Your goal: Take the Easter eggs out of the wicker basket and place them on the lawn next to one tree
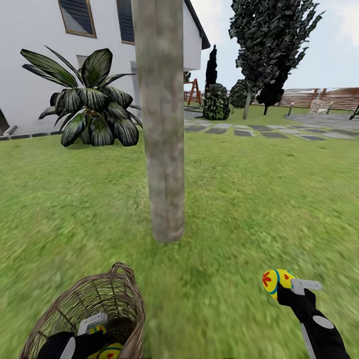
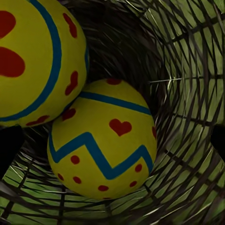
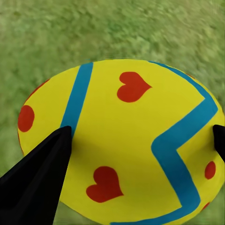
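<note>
2 eggs (image 2: 101, 145) in basket (image 1: 75, 299); 1 held (image 1: 275, 281).

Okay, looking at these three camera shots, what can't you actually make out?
- Left gripper: head view, jaws sunk inside the wicker basket; open or shut unclear.
- Upper egg: left wrist view, cut off by the edge.
- Tree: head view, canopy cut off above.
- Held egg: underside hidden, right wrist view.

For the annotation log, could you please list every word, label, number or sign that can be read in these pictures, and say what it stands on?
None: no readable text in any view.
The Easter egg in the right gripper bears only red hearts, dots and blue bands.
The two eggs in the wicker basket carry the same painted marks, no letters.
The house wall and tree trunk show no signs.
</note>
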Motion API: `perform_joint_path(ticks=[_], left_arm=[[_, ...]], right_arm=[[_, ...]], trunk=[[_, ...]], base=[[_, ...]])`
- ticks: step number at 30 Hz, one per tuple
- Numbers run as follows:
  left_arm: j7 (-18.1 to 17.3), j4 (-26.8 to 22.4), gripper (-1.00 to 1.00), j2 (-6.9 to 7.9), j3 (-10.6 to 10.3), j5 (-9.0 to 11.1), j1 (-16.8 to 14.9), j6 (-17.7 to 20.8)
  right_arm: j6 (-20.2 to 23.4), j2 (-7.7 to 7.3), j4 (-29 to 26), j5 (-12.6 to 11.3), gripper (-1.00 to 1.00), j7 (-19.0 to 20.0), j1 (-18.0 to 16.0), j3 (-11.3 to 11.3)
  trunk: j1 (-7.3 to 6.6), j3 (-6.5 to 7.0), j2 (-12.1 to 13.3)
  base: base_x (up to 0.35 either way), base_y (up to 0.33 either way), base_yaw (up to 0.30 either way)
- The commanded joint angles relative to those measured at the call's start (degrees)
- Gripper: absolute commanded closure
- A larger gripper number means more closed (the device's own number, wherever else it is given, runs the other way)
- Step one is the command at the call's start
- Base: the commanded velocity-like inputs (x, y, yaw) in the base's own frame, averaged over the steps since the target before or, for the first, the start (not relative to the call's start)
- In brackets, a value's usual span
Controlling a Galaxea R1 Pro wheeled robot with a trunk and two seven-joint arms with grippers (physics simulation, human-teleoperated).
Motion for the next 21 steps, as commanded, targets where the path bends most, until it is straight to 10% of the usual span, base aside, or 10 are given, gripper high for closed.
perform_joint_path(ticks=[1,21], left_arm=[[-0.3,-0.1,-1.0,-0.02,0.2,0.0,0.0,0.3],[-0.5,-0.2,-1.0,0.06,0.5,0.3,0.0,0.2]], right_arm=[[0.3,0.02,-0.1,0.6,1.0,0.5,0.0,-0.1],[0.3,1.15,-0.1,0.7,1.0,0.4,0.0,-0.1]], trunk=[[0.01,-0.28,0.0],[0.53,-4.71,-0.3]], base=[[0.0,0.0,0.0],[0.0,0.0,0.0]])
